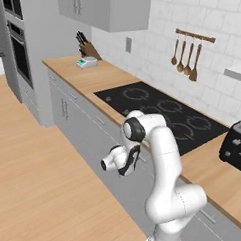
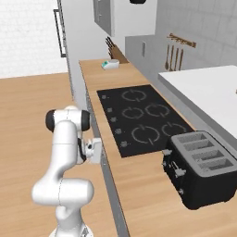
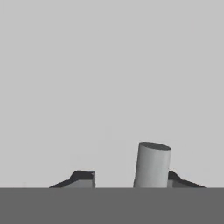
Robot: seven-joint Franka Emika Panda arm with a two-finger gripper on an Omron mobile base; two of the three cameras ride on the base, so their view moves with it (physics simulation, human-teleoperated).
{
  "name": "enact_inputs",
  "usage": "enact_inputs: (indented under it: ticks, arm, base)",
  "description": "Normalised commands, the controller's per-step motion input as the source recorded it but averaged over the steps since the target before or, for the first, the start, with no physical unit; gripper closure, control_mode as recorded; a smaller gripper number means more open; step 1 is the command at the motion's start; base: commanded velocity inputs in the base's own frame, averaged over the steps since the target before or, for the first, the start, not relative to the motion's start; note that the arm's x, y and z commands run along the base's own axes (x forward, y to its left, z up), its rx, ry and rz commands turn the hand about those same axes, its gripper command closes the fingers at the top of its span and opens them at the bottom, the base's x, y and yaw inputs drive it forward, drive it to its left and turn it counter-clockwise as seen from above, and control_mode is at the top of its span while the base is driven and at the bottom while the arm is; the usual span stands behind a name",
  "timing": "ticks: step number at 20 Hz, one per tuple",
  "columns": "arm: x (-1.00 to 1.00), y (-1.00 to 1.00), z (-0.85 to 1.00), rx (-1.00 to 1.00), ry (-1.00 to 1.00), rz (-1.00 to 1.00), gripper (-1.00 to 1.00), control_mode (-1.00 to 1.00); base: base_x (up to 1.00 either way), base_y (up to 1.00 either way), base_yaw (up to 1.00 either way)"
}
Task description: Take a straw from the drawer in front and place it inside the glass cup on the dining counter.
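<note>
My gripper [image 3: 130,178] is pressed up close to a flat light-grey drawer front [image 3: 109,78], its jaws set wide apart. A silver cylindrical handle [image 3: 152,164] stands between the fingertips, close to the right one [image 3: 177,178] and clear of the left one. In the left base view the hand [image 1: 130,160] reaches sideways to the cabinet front just under the wood counter edge. In the right base view the gripper [image 2: 98,150] meets that same edge. The drawer is closed. The straw, the glass cup and the dining counter are out of view.
A black hob [image 1: 163,112] is set into the wood counter [image 1: 95,76] above the hand. A dark toaster [image 2: 199,169] stands to the right, a knife block [image 1: 88,46] at the far end. Open wood floor [image 1: 34,178] lies to the left.
</note>
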Motion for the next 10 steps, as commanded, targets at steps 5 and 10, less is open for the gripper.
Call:
enact_inputs:
  ticks: [5,10]
  arm:
    - [-0.31,0.55,0.00,0.05,-0.02,0.00,1.00,-1.00]
    - [-0.41,0.96,0.00,0.04,0.00,0.00,1.00,-1.00]
  base:
    - [0.00,0.00,0.00]
    - [0.00,0.00,0.00]
